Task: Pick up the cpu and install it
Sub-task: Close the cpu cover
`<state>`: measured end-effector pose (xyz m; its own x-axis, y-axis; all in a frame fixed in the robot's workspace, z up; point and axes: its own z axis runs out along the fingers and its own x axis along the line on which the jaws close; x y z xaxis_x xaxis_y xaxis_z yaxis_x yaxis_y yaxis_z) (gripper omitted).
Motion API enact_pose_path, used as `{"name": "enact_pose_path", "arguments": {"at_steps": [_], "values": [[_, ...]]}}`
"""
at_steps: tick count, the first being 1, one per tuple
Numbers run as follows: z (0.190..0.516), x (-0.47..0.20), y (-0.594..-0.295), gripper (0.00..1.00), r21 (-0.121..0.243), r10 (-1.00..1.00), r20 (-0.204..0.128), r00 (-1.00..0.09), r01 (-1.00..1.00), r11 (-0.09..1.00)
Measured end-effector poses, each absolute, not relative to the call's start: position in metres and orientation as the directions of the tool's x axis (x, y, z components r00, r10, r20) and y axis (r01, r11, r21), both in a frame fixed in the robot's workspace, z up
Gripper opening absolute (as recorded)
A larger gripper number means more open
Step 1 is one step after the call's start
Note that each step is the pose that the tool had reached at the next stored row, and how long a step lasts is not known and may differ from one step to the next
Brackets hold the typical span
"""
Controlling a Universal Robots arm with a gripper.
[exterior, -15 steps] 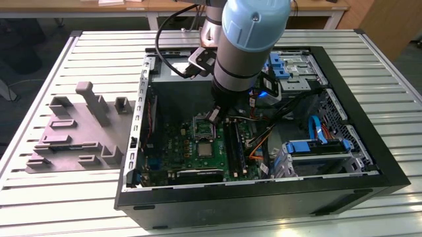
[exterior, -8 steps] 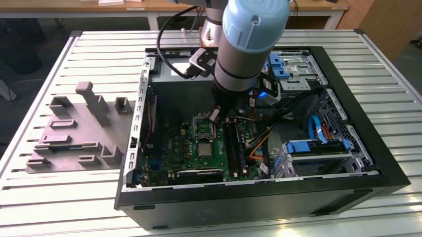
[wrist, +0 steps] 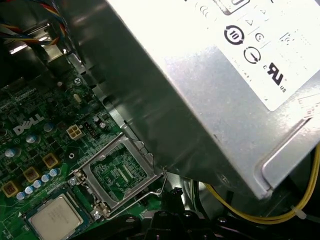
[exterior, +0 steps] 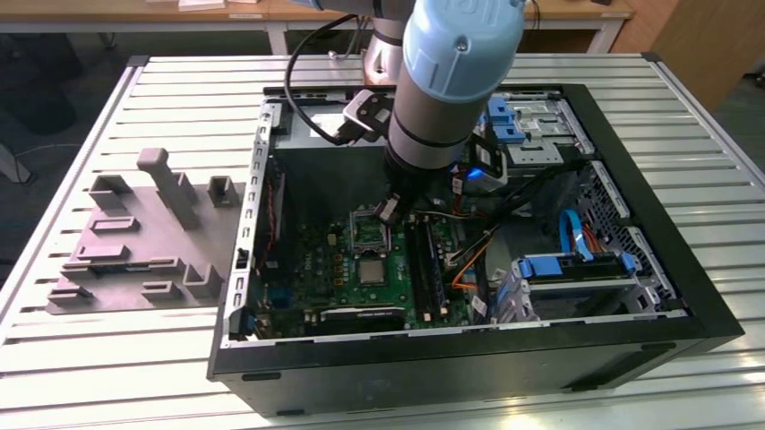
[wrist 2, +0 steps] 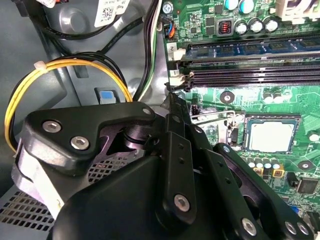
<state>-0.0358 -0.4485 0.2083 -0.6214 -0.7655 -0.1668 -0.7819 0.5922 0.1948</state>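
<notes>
Starting at the exterior view's left, a grey moulded fixture (exterior: 138, 242) with upright posts sits on the slatted metal table (exterior: 96, 358), just beside the open black computer case (exterior: 478, 358). Inside the case lies the green motherboard (exterior: 358, 278), and the arm (exterior: 449, 81) reaches down into it from above, its blue-capped body hiding much of the case's far side. The gripper (exterior: 389, 210) hangs low over the board near the open socket frame (exterior: 368, 231). The cpu (exterior: 372, 271) lies flat on the board, on the near side of that frame and apart from the gripper. Further to the exterior view's right run a dark memory slot row (exterior: 425, 269), orange and blue cables, and blue-tabbed drive bays (exterior: 574, 269).

In the second wrist view the gripper's black linkage (wrist 2: 165, 190) blocks most of the foreground; beyond it the cpu (wrist 2: 270, 136) shows its pale top, with yellow wires (wrist 2: 60, 67) looping over grey sheet metal. The fingers are together, with nothing between them.

The first wrist view adds what the others hide: the big grey power supply box (wrist: 210, 100) with its white label looming over the lifted socket frame (wrist: 122, 172), and the cpu (wrist: 55, 217) just beside it.
</notes>
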Motion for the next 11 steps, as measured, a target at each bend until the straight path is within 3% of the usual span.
{"name": "enact_pose_path", "arguments": {"at_steps": [11], "values": [[0.2071,-0.0360,-0.4483,0.11,0.195,-0.723,-0.167,-0.670,-0.741,0.642]]}}
